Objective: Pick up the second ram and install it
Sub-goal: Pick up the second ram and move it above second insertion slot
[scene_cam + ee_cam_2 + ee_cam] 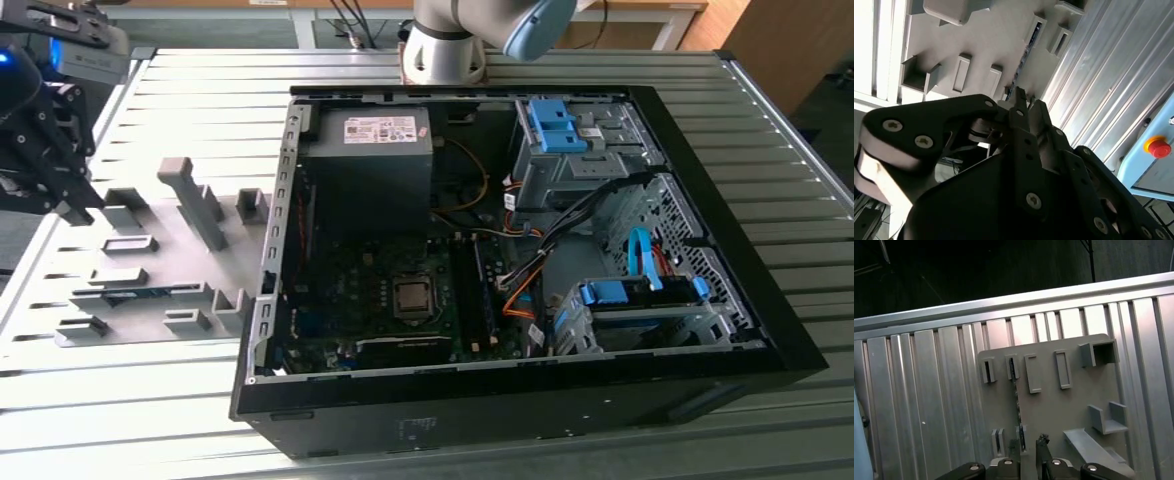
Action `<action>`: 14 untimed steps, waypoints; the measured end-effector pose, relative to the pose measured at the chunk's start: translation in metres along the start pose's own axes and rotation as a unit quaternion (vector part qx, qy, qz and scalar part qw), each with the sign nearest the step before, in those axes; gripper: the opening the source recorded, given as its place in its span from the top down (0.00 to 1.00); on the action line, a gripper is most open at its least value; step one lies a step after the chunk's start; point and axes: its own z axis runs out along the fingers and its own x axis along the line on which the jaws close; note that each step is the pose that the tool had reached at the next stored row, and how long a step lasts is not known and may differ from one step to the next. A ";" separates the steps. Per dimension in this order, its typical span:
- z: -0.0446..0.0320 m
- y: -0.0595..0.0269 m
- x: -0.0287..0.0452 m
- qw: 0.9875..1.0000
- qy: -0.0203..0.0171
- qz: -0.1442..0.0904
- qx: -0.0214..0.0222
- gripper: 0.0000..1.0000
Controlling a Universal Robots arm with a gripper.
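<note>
Gripper: we see the black two-finger gripper [60, 205] at the exterior view's far left, hanging above the flat grey plastic holder plate [150, 265]. In the second wrist view the gripper [1028, 102] shows its two fingertips [1018, 96] a narrow gap apart. We see nothing between them and nothing touching them. In the first wrist view the gripper [1032, 450] sits over the near edge of the holder plate [1054, 410].

Second ram: the slim dark blue-green memory stick [140, 293] stands on edge in the plate's slotted grey blocks. In the exterior view it lies at about 5 o'clock of the gripper, apart from it. In the first wrist view the second ram [1016, 405] reads as a thin dark line running between two slot blocks, its near end just beside the fingertips. We cannot tell whether they touch. In the second wrist view the stick [1021, 57] runs away from the fingertips across the plate [994, 35].

Surroundings: the open black computer case [507, 425] sits at 3 o'clock of the plate, both on the ribbed aluminium table [134, 400]
</note>
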 end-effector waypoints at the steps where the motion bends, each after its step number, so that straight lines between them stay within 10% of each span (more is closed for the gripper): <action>1: 0.0009 0.0010 0.0002 1.000 -0.001 0.000 0.003 0.76; 9: 0.0077 0.0077 0.0012 1.000 -0.004 0.000 0.022 0.63; 14: 0.0081 0.0080 0.0013 1.000 -0.004 0.000 0.024 0.63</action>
